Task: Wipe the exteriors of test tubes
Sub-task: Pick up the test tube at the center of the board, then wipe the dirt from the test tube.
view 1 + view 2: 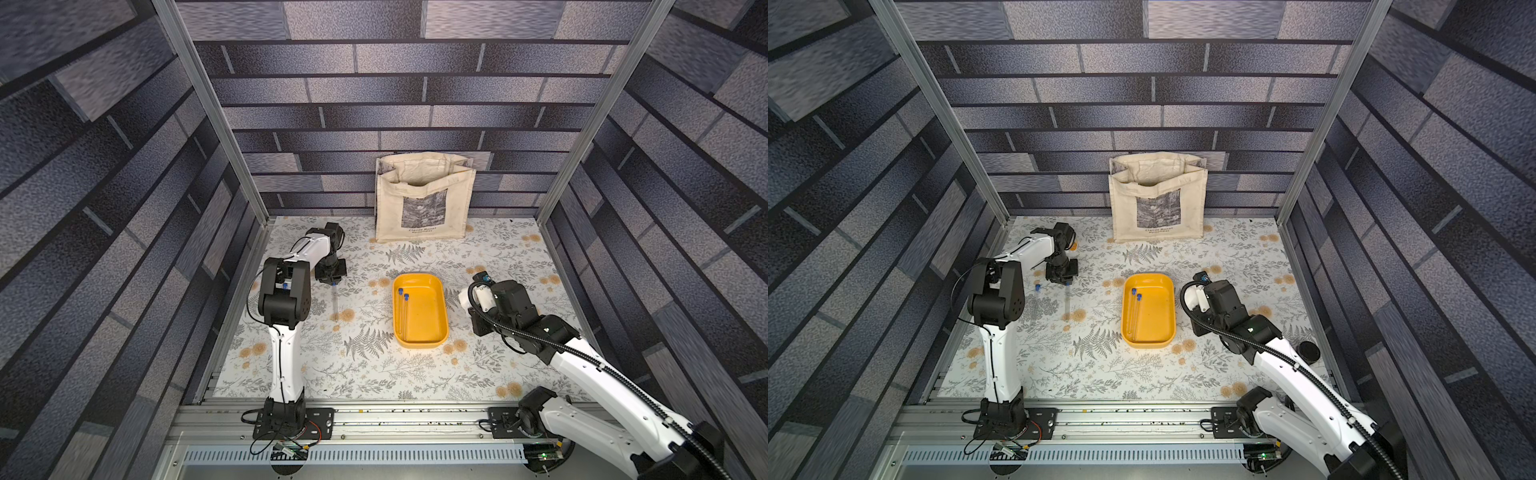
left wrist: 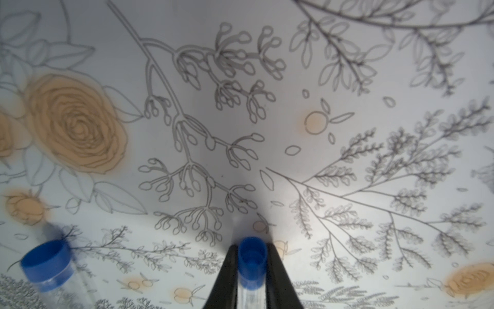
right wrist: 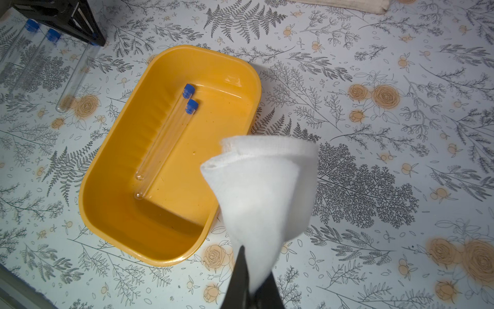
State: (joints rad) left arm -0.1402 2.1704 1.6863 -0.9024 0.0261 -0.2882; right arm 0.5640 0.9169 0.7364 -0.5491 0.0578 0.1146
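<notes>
- Between the left fingers (image 2: 227,273) sits the blue cap of one test tube (image 2: 252,260); the two black fingers are closed tight on the cap's two sides.
- From that grip the tube's clear body runs low over the flower-printed counter (image 1: 374,374), toward the front edge in both top views. Whether it rests on the surface or is just off it, I cannot tell.
- Just beside it on the counter lie two loose test tubes (image 3: 40,56), side by side and roughly parallel to the held one, with their blue caps at the same end. One of these caps shows large and blurred in the left wrist view.
- On the other arm, the right fingers (image 3: 239,278) are pinched together on a white cloth (image 3: 262,192). It fans out from the tips in a loose folded cone, held clear of the counter.
- In the right wrist view the cloth's edge overlaps one long side of the yellow tray (image 3: 112,160).
- This tray stands mid-counter between the two arms. In it lie two stowed test tubes (image 3: 162,135), close alongside each other on the side nearer the left arm. Their caps point toward the back wall, and one tube is set slightly further back than the other.
- Against the back wall a cream tote bag (image 1: 424,199) stands upright, well apart from the tray.
</notes>
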